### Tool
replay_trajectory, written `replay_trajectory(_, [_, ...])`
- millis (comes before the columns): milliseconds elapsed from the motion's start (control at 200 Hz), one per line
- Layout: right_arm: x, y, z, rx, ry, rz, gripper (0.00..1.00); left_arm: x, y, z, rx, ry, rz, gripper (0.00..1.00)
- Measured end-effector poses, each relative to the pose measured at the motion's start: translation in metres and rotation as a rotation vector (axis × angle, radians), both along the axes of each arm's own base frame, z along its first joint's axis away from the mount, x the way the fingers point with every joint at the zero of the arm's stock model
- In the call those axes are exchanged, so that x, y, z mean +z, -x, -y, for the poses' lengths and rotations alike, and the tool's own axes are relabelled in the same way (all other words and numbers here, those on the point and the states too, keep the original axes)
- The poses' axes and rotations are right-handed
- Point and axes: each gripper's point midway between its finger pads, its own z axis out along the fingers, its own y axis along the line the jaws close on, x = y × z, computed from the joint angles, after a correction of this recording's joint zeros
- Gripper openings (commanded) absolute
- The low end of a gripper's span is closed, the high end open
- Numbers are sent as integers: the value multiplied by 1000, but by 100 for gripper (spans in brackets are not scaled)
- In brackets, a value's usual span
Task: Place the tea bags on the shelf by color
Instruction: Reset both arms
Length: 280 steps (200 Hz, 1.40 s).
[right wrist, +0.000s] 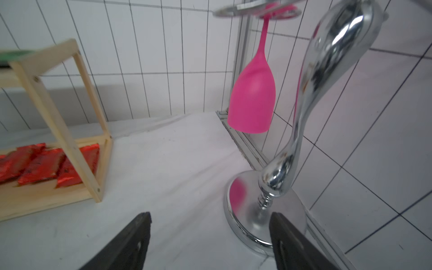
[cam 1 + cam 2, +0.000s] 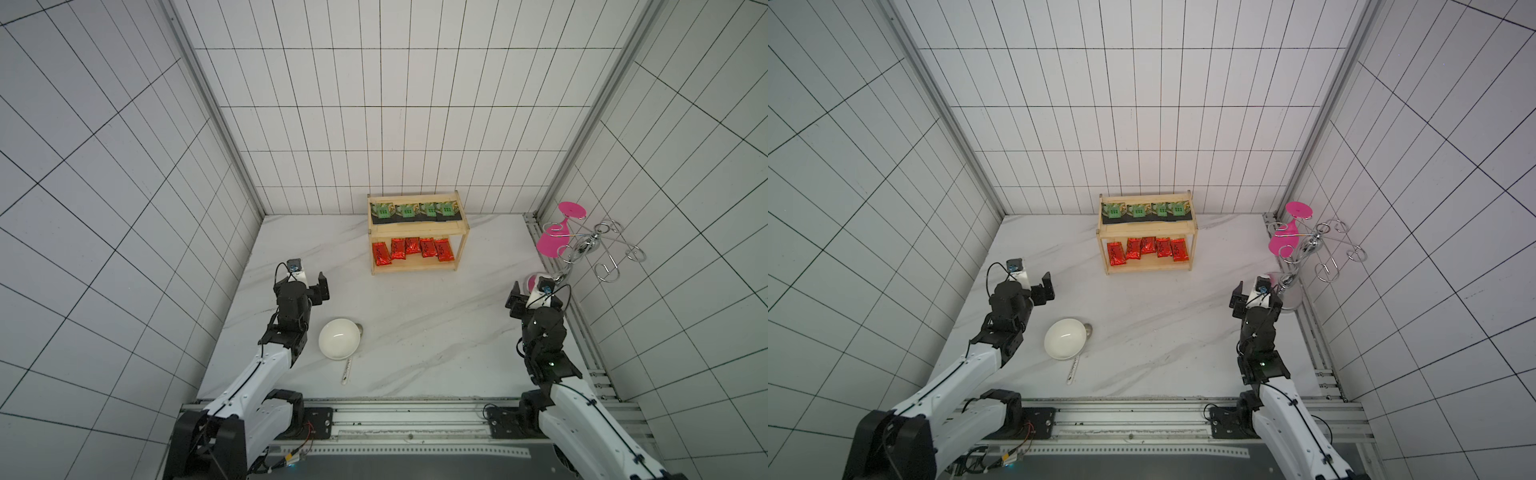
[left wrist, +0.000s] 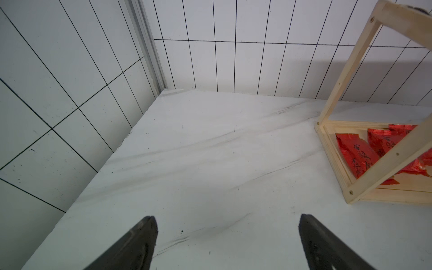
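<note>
White arm links [image 2: 253, 374], black joints [image 2: 293, 299], black shoulder housings [image 2: 208, 442].

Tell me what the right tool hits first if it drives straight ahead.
Probably the chrome stand: its round base lies just ahead of one finger of the right tool. Between the fingers bare table and part of the base show; depth is unclear.

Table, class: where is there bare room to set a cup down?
Bare marble lies between the shelf and the white bowl. Crowded: both shelf boards, full of tea bags, and the corner by the chrome stand.
</note>
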Motion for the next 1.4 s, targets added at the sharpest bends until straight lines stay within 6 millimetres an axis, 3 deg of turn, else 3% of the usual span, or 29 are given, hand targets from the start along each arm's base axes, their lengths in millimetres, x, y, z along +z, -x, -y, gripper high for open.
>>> replay_trajectory(75, [-38,-6,11,-17,-7,-98,83,-11,-6,-5,-13,10,-14,98])
replay_trajectory(130, [-55,-10,15,-20,-26,-140,83,-19,-11,-5,-43,20,-24,98])
replay_trajectory(295, [-71,-30,20,-1,-91,-141,80,-35,-24,0,-114,45,-33,98])
replay_trajectory(475, [-65,-53,17,24,-99,-84,83,-44,-36,-6,-128,73,-31,98])
replay_trajectory(640, [-88,-63,18,23,-103,-127,81,-46,-49,-3,-163,95,2,98])
replay_trajectory(716, [-86,-68,21,25,-113,-129,80,-53,-52,-2,-171,98,-1,98])
replay_trajectory(731, [-85,-69,21,24,-114,-127,84,-54,-52,-2,-172,99,-3,98])
replay_trajectory(741, [-83,-71,22,26,-116,-123,95,-55,-52,-2,-173,99,-4,98])
replay_trajectory(756, [-81,-73,22,27,-119,-117,100,-56,-53,-1,-175,100,-3,98])
replay_trajectory(921, [-62,-95,22,55,-135,-93,99,-58,-56,-1,-176,104,5,98])
replay_trajectory(1401, [-75,-93,16,77,-133,-156,99,-52,-61,-25,54,66,38,98])
